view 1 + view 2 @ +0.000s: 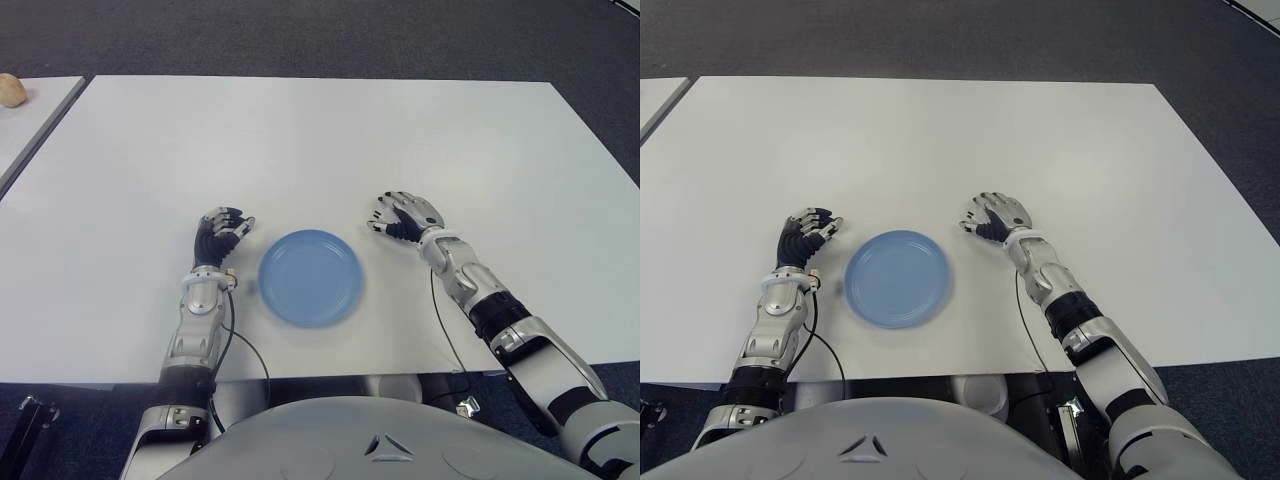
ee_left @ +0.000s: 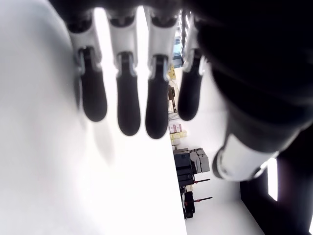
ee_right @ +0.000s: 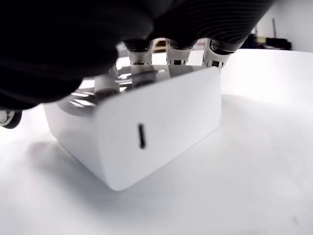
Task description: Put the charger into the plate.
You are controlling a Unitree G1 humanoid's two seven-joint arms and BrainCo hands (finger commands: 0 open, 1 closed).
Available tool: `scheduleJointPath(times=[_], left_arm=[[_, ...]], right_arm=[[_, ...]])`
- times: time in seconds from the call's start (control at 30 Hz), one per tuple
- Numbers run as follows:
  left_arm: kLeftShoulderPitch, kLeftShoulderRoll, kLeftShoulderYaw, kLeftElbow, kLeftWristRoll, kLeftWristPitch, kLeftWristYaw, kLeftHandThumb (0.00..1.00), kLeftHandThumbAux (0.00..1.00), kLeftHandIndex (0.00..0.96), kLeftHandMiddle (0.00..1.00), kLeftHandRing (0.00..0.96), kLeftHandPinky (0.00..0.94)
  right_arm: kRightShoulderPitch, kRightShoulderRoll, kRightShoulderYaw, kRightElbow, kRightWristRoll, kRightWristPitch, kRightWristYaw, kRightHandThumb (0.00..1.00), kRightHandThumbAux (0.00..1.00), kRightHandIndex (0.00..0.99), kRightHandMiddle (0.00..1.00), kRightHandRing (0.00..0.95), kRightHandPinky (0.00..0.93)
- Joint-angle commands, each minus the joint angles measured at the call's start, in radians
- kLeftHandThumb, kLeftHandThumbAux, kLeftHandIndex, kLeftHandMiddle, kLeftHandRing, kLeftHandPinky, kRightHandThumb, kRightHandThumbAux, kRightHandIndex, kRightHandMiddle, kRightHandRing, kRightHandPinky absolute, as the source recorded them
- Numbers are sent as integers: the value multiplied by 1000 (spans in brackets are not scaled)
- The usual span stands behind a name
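Charger [image 3: 146,132] is sitting on the table [image 1: 320,140] right of the plate [image 1: 311,276], right hand [image 1: 405,217] closing around it; lifting comes next. Left hand [image 1: 222,235] is idling, relaxed, beside the plate.

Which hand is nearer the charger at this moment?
Right. The right hand is curled over the white charger on the table, right of the blue plate. The left hand shows on the plate's left side, holding nothing.

One blue plate [image 1: 310,277], one white charger [image 3: 142,132], two hands: left hand [image 1: 222,233], right hand [image 1: 402,215]. One brownish round object [image 1: 10,89] at ten o'clock on a neighbouring bench [image 1: 30,125].
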Motion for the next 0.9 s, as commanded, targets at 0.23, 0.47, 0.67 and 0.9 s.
scheduleJointPath(times=[0.23, 0.47, 0.67, 0.9], left_arm=[[4, 6, 7, 5, -9, 6, -21, 702, 723, 425, 502, 496, 483], [2, 9, 8, 6, -7, 10, -19, 702, 724, 424, 501, 496, 480], [3, 10, 8, 7, -8, 1, -20, 703, 723, 425, 503, 497, 482], [2, 12, 9, 12, -9, -2, -23, 702, 723, 425, 498, 491, 479]], right_arm=[[80, 27, -85, 72, 43, 16, -178, 641, 196, 0, 0, 0, 0], [102, 53, -130, 49, 68, -15, -284, 673, 211, 0, 0, 0, 0], [110, 63, -150, 30, 75, -47, -344, 642, 170, 0, 0, 0, 0], [140, 58, -176, -73, 80, -75, -373, 620, 133, 0, 0, 0, 0]])
